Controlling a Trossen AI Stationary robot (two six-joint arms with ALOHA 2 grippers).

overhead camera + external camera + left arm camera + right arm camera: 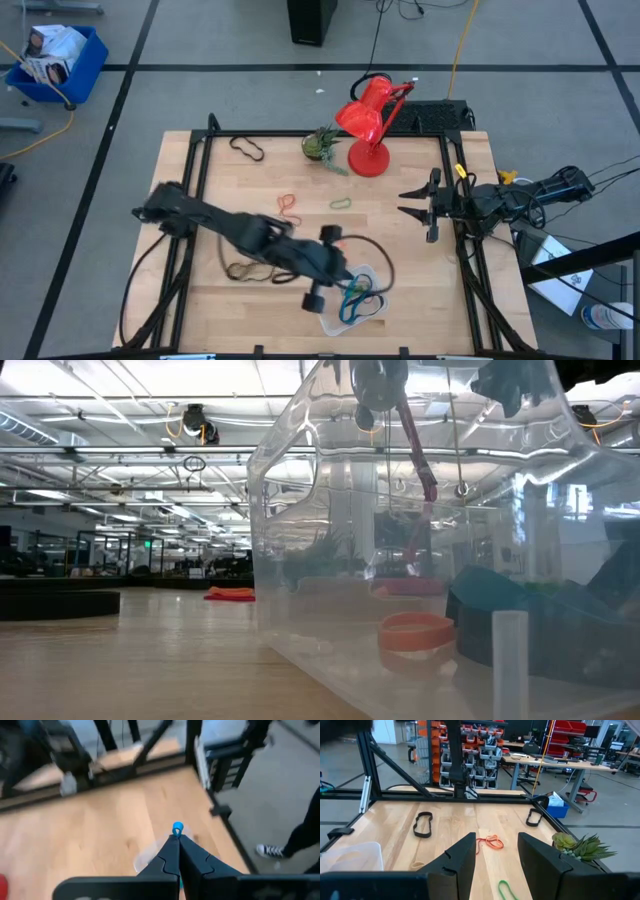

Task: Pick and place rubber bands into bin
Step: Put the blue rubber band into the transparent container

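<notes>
One blue rubber band point(177, 827) is pinched at the tips of my left fingers point(170, 852), which are pressed together on it, and the drop turns on what lies below: the clear bin point(330, 322) sits directly under and just beyond them at the near edge of the surface point(200, 205). My left gripper point(340, 290) hangs over the bin's rim, so I judge the release needs little more than opening above it. Inside the bin I already see a blue band point(358, 308) and, from table height, an orange band point(416, 631) lying flat on its floor.

Several bands remain out on the surface: a black band point(240, 270) just beside my left arm, an orange one point(288, 203) and a green one point(341, 203) near the middle, and a black one point(247, 149) toward the far edge. My right gripper point(425, 205) waits at the right side with its fingers partly open, empty, nearer the green band.

A red desk lamp point(372, 125) and a small potted plant point(321, 143) stand at the far side, well clear of the bin. A black cable point(378, 255) loops close over the bin and could snag
</notes>
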